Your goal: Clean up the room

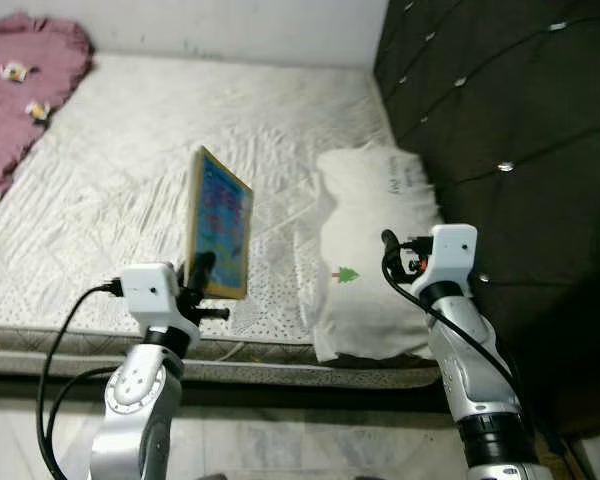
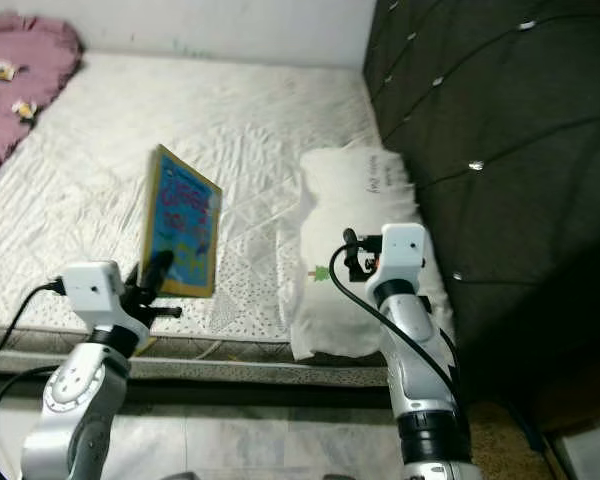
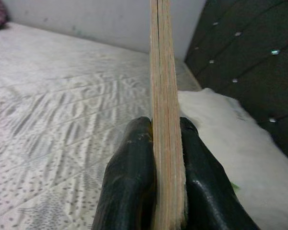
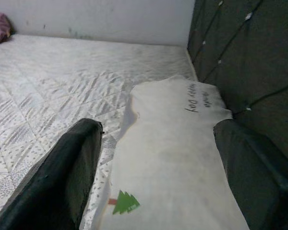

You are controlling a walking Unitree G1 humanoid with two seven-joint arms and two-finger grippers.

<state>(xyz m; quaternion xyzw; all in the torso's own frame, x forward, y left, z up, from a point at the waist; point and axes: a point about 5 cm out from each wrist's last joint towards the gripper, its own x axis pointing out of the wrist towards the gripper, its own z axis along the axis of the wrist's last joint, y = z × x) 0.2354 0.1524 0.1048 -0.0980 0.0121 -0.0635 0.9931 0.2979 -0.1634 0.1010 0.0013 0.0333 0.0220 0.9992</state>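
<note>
My left gripper (image 1: 202, 275) is shut on the lower edge of a flat wooden board (image 1: 220, 222) with a colourful blue picture face, held upright above the front of the bed. In the left wrist view the board's thin edge (image 3: 164, 96) stands clamped between both black fingers (image 3: 129, 182). My right gripper (image 1: 392, 252) is raised over the white pillow (image 1: 372, 250) and stands open; its fingers (image 4: 62, 177) are spread wide above the pillow (image 4: 173, 158), holding nothing.
The white quilted mattress (image 1: 140, 170) stretches back to a pale wall. A pink cushion (image 1: 25, 80) lies at its far left corner. A dark tufted headboard (image 1: 510, 130) rises on the right. Pale floor (image 1: 280, 440) runs along the bed's front edge.
</note>
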